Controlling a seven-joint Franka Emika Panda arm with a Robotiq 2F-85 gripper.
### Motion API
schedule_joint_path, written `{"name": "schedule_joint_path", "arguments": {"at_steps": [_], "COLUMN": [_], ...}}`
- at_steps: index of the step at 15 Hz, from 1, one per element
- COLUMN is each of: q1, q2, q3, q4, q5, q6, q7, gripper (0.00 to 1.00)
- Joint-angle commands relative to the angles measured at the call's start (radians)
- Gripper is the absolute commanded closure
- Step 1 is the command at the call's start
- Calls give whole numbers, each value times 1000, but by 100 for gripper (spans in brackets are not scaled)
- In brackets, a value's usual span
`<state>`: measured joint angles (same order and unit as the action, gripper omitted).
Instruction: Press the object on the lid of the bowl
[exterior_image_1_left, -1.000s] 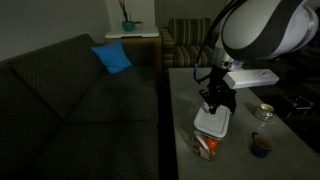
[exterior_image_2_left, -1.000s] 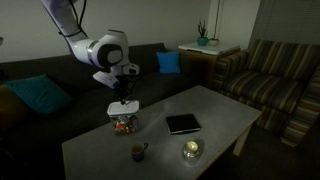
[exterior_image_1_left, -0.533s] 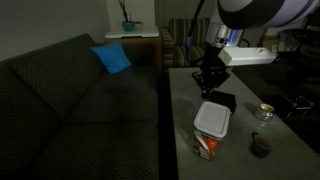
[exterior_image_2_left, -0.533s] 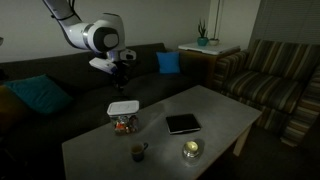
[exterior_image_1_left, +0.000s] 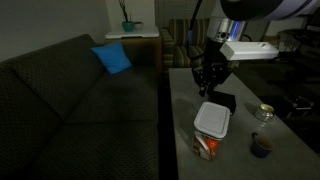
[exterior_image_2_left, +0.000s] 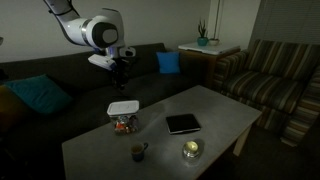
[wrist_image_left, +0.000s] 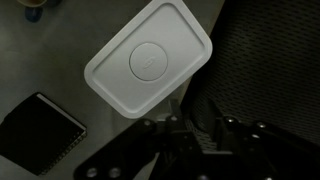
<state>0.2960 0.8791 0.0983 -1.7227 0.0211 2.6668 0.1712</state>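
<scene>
The bowl (exterior_image_1_left: 207, 146) is a squarish tub with clear sides showing orange-red and other things inside, standing on the grey table in both exterior views (exterior_image_2_left: 124, 123). Its white lid (exterior_image_1_left: 212, 120) (exterior_image_2_left: 123, 106) fills the upper middle of the wrist view (wrist_image_left: 120, 75). A round raised disc with a small grey mark, the object (wrist_image_left: 150, 60), sits at the lid's centre. My gripper (exterior_image_1_left: 210, 88) (exterior_image_2_left: 121, 78) hangs well above the bowl, apart from it. Its dark fingers (wrist_image_left: 192, 135) are partly open and empty.
A flat black square item (exterior_image_1_left: 225, 101) (exterior_image_2_left: 183, 124) (wrist_image_left: 38, 128) lies on the table beside the bowl. A small dark cup (exterior_image_1_left: 261, 146) (exterior_image_2_left: 138, 152) and a round glass dish (exterior_image_1_left: 265, 112) (exterior_image_2_left: 191, 150) stand nearer the table's end. A dark sofa (exterior_image_1_left: 80, 100) runs along the table's edge.
My gripper was down on the lid a second ago. It has risen clear of the bowl and has barely moved in the last half second. The bowl has not moved.
</scene>
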Motion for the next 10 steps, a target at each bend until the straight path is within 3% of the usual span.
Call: {"name": "schedule_joint_path", "arguments": {"at_steps": [1,6,10], "q1": [-12,-30,-34], "q2": [-52,-64,-73], "q3": [14,47,65], "q4": [-57,-73,-84], "q5": [1,17,22], "q6": [-22,-29,-31], "q7": [-18,-34,-33], "gripper": [40,5,0]}}
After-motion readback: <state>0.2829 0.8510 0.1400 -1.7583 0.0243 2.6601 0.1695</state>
